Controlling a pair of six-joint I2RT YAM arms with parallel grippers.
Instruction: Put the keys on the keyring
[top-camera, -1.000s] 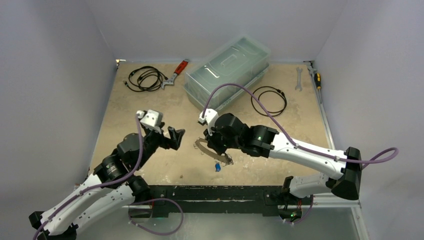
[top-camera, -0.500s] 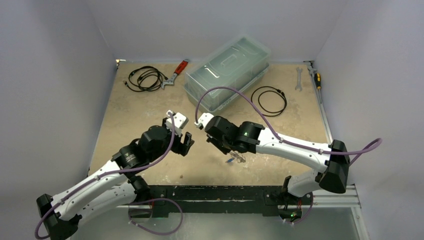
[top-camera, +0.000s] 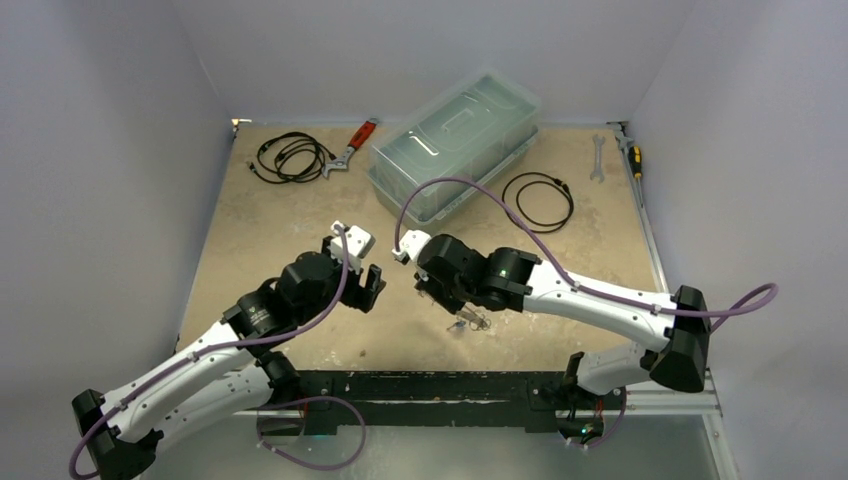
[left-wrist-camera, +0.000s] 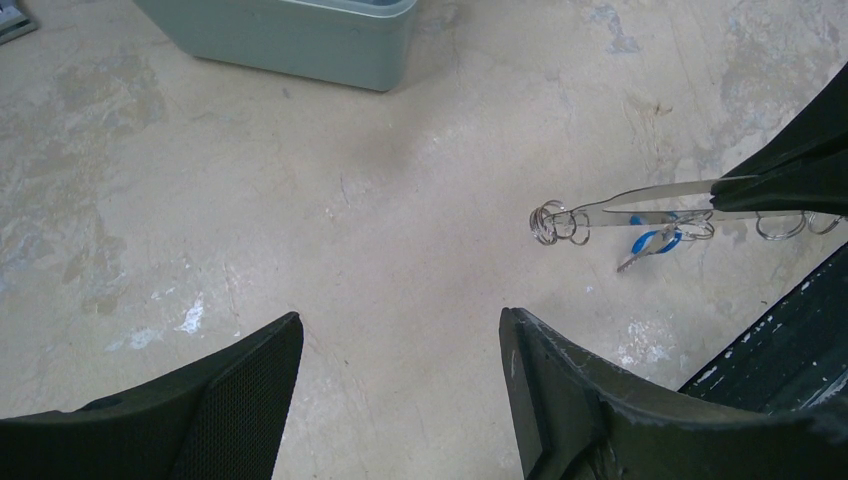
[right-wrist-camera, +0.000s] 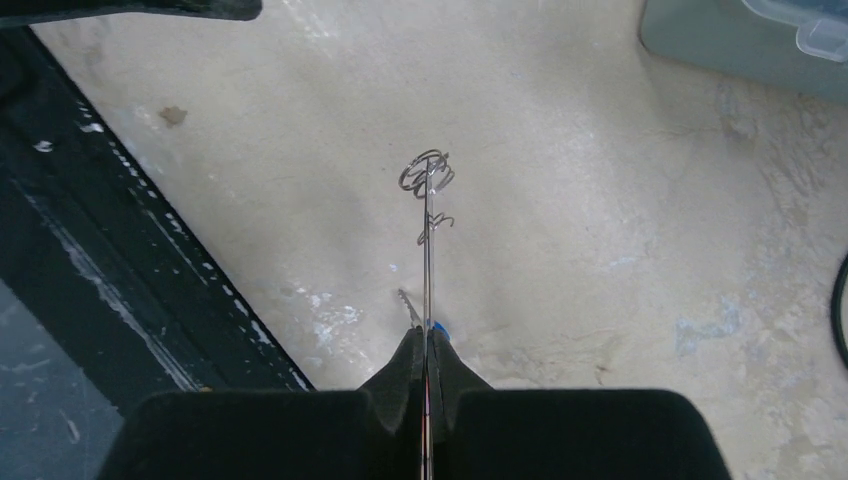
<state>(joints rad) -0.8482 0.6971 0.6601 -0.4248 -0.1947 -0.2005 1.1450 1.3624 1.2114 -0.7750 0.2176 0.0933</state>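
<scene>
My right gripper (top-camera: 458, 306) is shut on the keyring (right-wrist-camera: 426, 250), a thin silvery wire hoop held edge-on above the table. Small metal rings (right-wrist-camera: 427, 176) bunch at its far end. The blue-headed key (right-wrist-camera: 441, 327) hangs just past the fingertips with a silvery blade (right-wrist-camera: 408, 305) beside it. In the left wrist view the keyring (left-wrist-camera: 640, 197) sticks out leftward from the right gripper's fingers (left-wrist-camera: 790, 175), with the rings (left-wrist-camera: 555, 222) at its tip and the blue key (left-wrist-camera: 655, 240) below. My left gripper (left-wrist-camera: 400, 318) is open and empty, a short way left of the hoop (top-camera: 468, 320).
A grey-green lidded box (top-camera: 455, 140) stands at the back middle. Black cable coils lie at the back left (top-camera: 290, 155) and right of the box (top-camera: 538, 200). A red-handled wrench (top-camera: 352, 145), a spanner (top-camera: 598, 158) and a screwdriver (top-camera: 633, 155) lie at the back. The table's black front edge (top-camera: 420, 385) is close below the hoop.
My right gripper lowered the hoop a little, carrying the blue key with it, and turned it edge-on. My left arm swung right toward it and has held there.
</scene>
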